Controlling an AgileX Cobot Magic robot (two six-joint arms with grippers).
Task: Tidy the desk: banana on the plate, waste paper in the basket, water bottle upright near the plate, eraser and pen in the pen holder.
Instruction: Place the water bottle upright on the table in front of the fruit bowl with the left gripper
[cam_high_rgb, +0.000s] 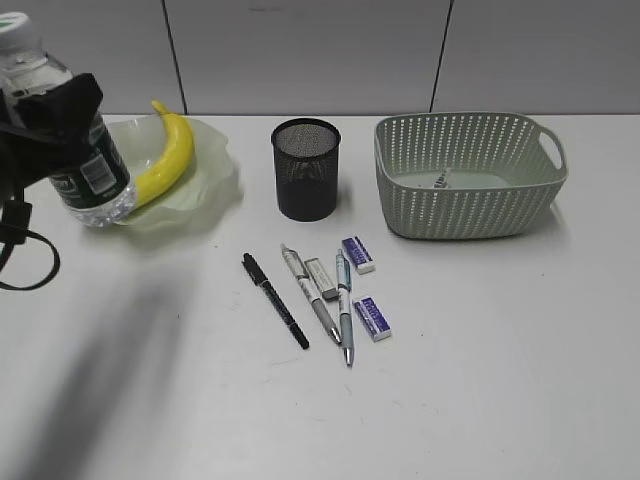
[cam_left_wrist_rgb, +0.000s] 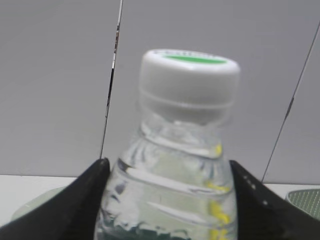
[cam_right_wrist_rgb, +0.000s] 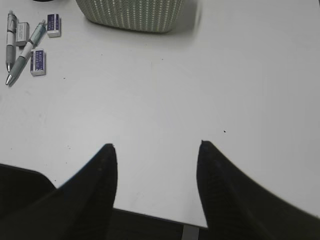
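Clear plastic water bottle (cam_high_rgb: 70, 130), clamped in the left tool (cam_left_wrist_rgb: 167, 200), hangs cap-up and slightly tilted just left of the plate (cam_high_rgb: 205, 185), so setting it down falls to that arm, while the right tool (cam_right_wrist_rgb: 155, 170) gapes empty

Matte black left gripper (cam_high_rgb: 55, 115) with a looping black cable, right gripper (cam_right_wrist_rgb: 156, 150) with tapered, finely textured black jaws

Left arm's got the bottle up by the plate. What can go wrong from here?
1. The water bottle is tilted in the left gripper; released like this, it may topple.
2. It hangs near the plate and the banana, so setting down could knock either.
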